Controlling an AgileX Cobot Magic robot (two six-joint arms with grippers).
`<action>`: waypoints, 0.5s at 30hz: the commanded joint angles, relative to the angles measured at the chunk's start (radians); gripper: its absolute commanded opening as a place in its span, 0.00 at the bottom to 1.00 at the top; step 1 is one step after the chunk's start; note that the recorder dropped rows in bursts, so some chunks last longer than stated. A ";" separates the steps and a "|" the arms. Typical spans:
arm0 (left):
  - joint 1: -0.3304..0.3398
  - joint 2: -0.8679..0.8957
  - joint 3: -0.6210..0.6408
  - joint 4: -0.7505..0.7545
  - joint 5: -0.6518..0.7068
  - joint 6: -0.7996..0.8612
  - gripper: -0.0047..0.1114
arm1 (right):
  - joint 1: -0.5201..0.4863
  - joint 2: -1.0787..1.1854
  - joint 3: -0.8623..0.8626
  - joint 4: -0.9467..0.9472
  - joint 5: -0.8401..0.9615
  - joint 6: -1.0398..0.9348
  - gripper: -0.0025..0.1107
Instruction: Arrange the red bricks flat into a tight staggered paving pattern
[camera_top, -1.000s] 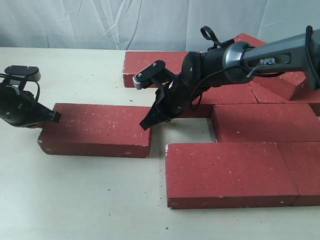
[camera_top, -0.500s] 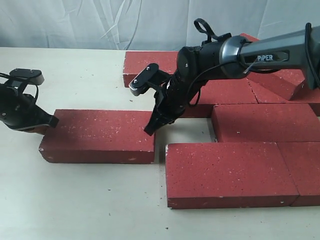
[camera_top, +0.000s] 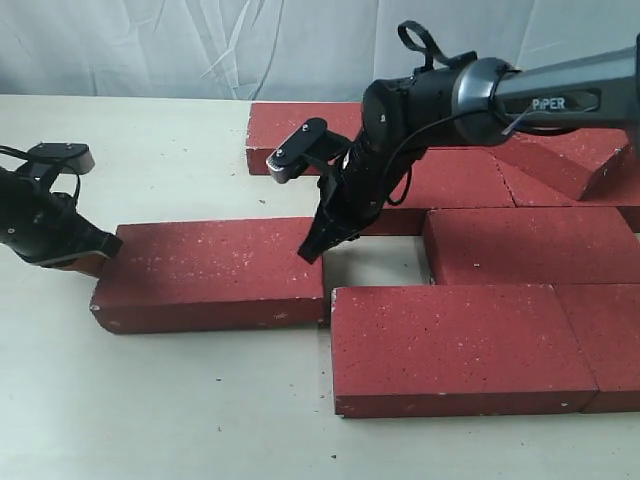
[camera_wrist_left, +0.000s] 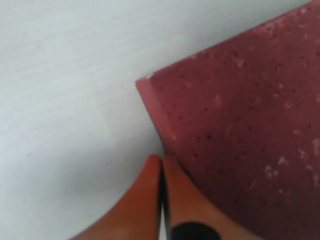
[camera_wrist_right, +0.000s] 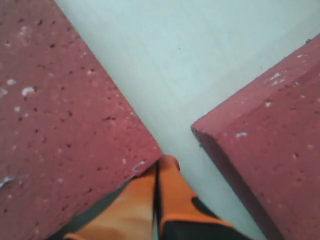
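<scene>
Several red bricks lie flat on the table. One loose brick (camera_top: 215, 272) lies left of the laid group, its right end against the front brick (camera_top: 460, 345). My left gripper (camera_top: 103, 248) is shut, empty, with its tips on the loose brick's left end; the left wrist view shows the gripper (camera_wrist_left: 161, 161) beside that brick's corner (camera_wrist_left: 240, 125). My right gripper (camera_top: 312, 250) is shut and empty, its tip down at the loose brick's far right corner. In the right wrist view this gripper (camera_wrist_right: 161, 164) touches one brick's edge (camera_wrist_right: 60, 125); another brick (camera_wrist_right: 270, 150) lies apart.
A middle-row brick (camera_top: 530, 245) and back-row bricks (camera_top: 300, 125) lie behind the front brick. Another brick (camera_top: 560, 165) lies tilted on the back right ones. A small bare gap (camera_top: 375, 262) sits under the right arm. A pale backdrop (camera_top: 200, 45) hangs behind the table (camera_top: 200, 400).
The loose brick has slid right until its end meets the front brick. My left gripper followed it rightward; my right gripper shifted slightly right along the brick's far edge.
</scene>
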 joint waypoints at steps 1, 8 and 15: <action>-0.012 -0.017 -0.010 -0.017 0.004 0.004 0.04 | -0.005 -0.060 -0.007 -0.028 0.105 0.002 0.01; -0.012 -0.042 -0.010 -0.029 -0.016 0.004 0.04 | -0.007 -0.048 -0.007 -0.030 0.083 0.027 0.01; -0.012 -0.042 -0.010 -0.035 -0.021 0.004 0.04 | -0.007 -0.016 -0.005 -0.024 -0.095 0.053 0.01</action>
